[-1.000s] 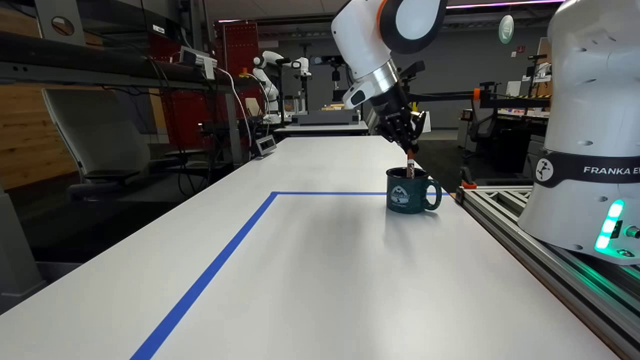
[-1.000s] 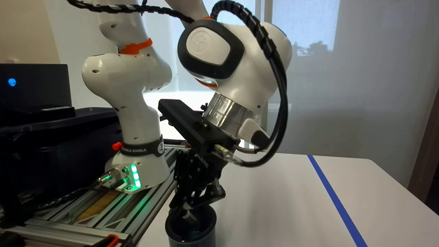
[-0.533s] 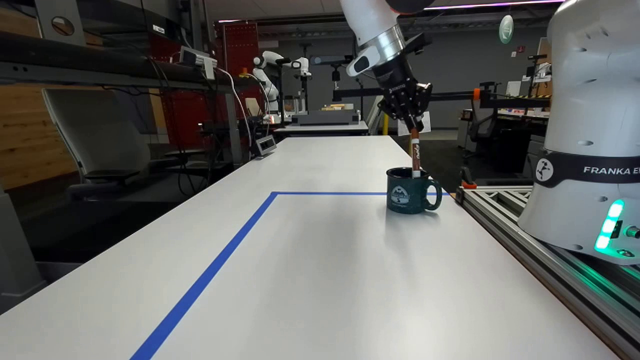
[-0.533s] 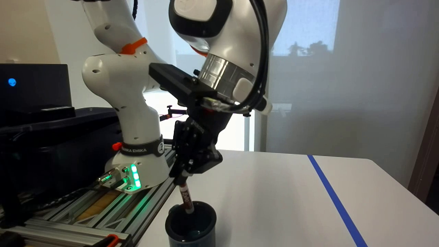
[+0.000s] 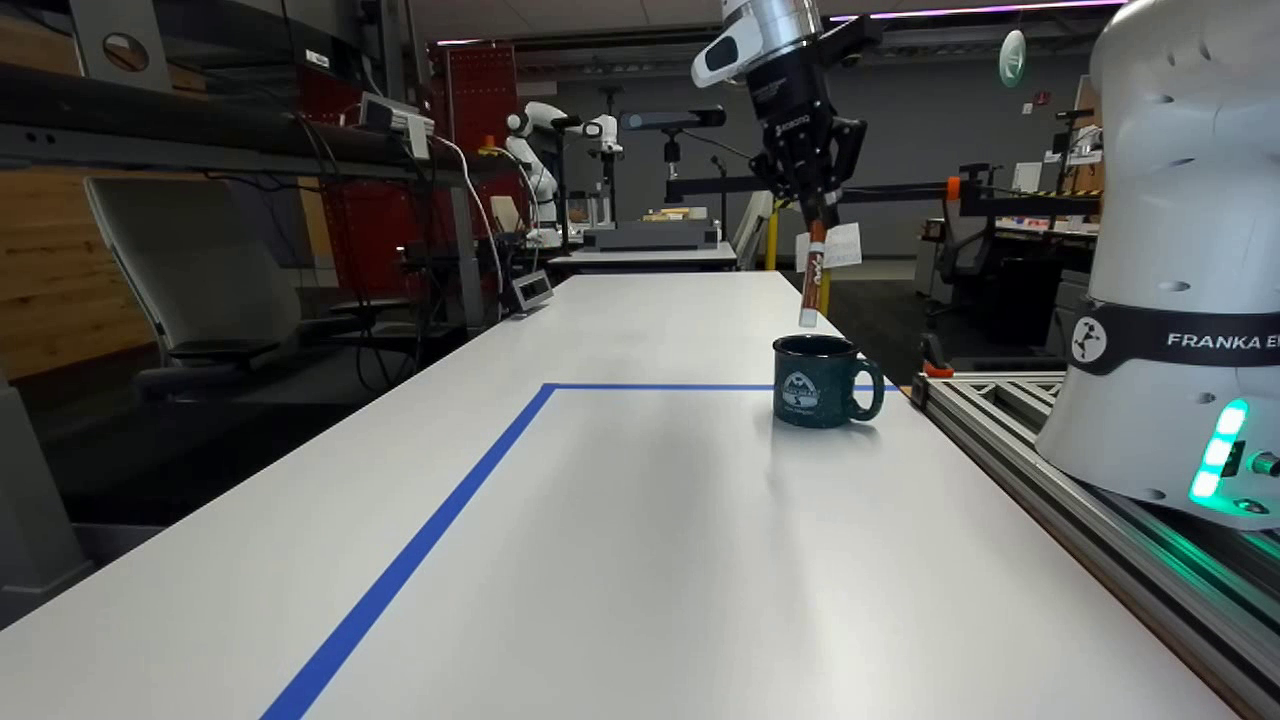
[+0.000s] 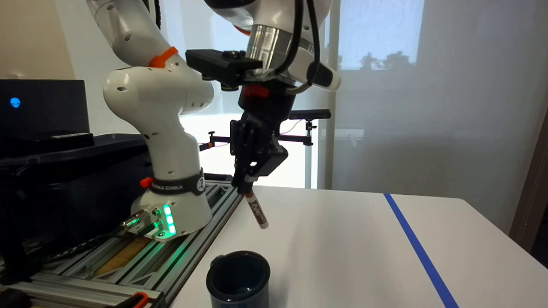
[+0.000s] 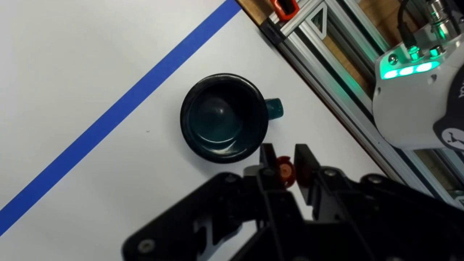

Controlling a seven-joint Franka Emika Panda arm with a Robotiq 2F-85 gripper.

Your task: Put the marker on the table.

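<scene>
The marker point(image 6: 257, 211) is hanging with its lower end higher than the rim of the mug point(image 5: 825, 392). In the wrist view it is appearing beside the mug, on the side away from the tape point(image 7: 119, 110), not over the opening. It is sitting directly below the gripper point(image 6: 244, 187), which is pinching it by its upper end; the white lower end is sticking out free. The long axis is running steeply, at an angle to the gripper, with that lower end leaning away from the mug's handle point(image 5: 877, 392). Around the mug the white table point(image 6: 342, 248) is spreading, and the marker is not touching it yet.

In my judgement the coming move is depending on this steep axis: if the gripper is lowering straight down beside the mug, the marker will probably be meeting the table end first, and after release it may be toppling. Turning it flatter, away from the mug, is looking safer.
</scene>
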